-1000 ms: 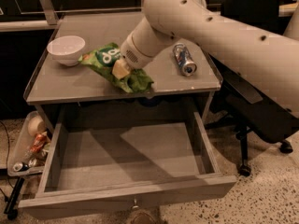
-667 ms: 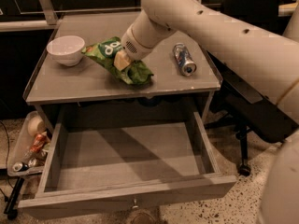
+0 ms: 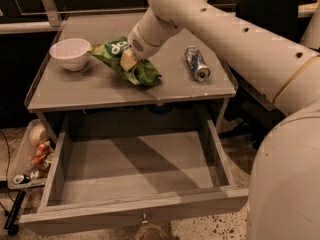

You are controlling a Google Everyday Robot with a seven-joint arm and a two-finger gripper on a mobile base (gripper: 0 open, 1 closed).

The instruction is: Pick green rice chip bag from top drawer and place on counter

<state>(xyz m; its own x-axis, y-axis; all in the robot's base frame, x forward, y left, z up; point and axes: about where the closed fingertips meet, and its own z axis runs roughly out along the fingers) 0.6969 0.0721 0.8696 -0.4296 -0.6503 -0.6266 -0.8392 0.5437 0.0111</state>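
Observation:
The green rice chip bag [image 3: 143, 72] lies crumpled on the counter [image 3: 100, 89], near its middle, between the bowl and the can. My gripper [image 3: 128, 60] is starting to open over the bag's middle, with one pale finger showing against the green; the white arm reaches in from the upper right. The top drawer [image 3: 130, 209] is pulled fully open below the counter and its inside shows bare grey wood.
A white bowl [image 3: 70, 53] stands on the counter's left. A blue-silver can [image 3: 197, 63] lies on its side at the right. A tray of snacks [image 3: 31, 156] sits on the floor left of the drawer. A dark chair [image 3: 270, 14] stands at the back right.
My gripper and the bag have shifted a little toward the back of the counter. The bowl, can and drawer have not moved.

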